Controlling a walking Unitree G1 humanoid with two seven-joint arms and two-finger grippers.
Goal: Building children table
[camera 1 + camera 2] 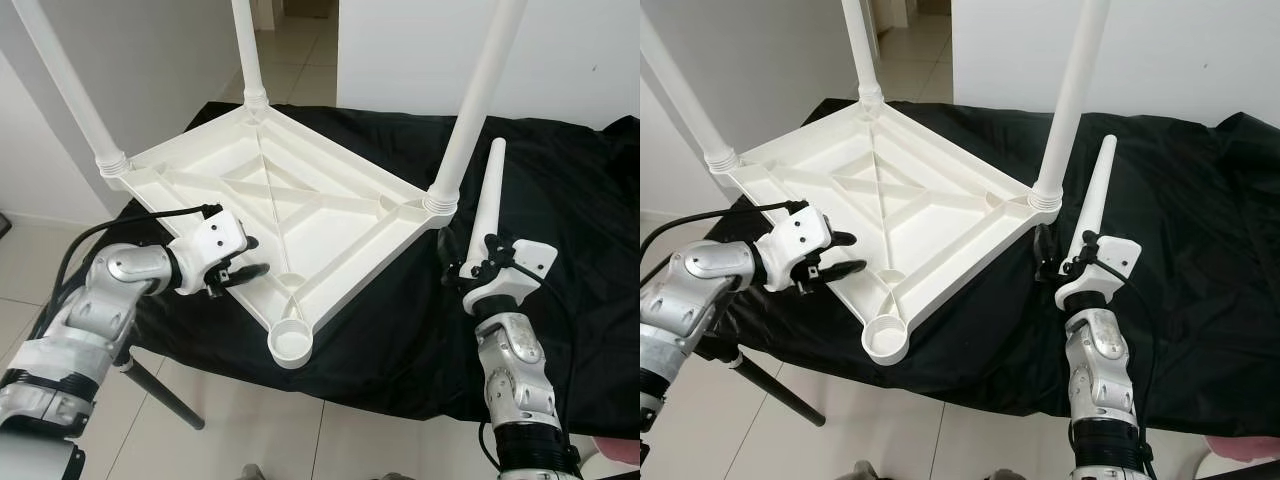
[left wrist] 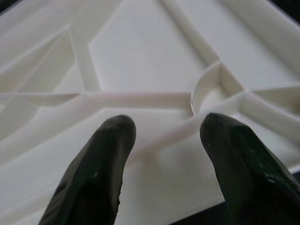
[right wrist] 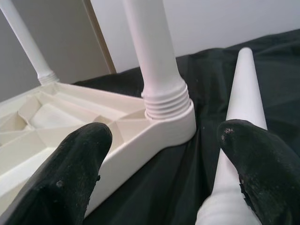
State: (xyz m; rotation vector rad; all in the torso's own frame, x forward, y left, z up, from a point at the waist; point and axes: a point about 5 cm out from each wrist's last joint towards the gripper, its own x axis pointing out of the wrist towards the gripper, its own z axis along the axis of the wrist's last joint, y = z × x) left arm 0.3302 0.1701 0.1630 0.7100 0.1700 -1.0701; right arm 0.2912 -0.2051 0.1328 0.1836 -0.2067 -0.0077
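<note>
A white plastic table (image 1: 300,190) lies upside down on a black cloth. Three white legs stand screwed into its corners: far left (image 1: 65,85), back (image 1: 248,50) and right (image 1: 480,90). The near corner socket (image 1: 291,343) is empty. My left gripper (image 1: 250,257) is open at the table's near left edge, its fingers (image 2: 108,154) over a rib. A loose tapered leg (image 1: 490,190) lies on the cloth to the right of the table. My right gripper (image 1: 468,262) is open at that leg's thick threaded end (image 3: 225,206), which sits between its fingers.
The black cloth (image 1: 560,200) covers the whole work surface and drapes over its front edge. A dark metal support leg (image 1: 165,390) slants down to the tiled floor at the lower left. White walls stand behind, with a doorway at the back.
</note>
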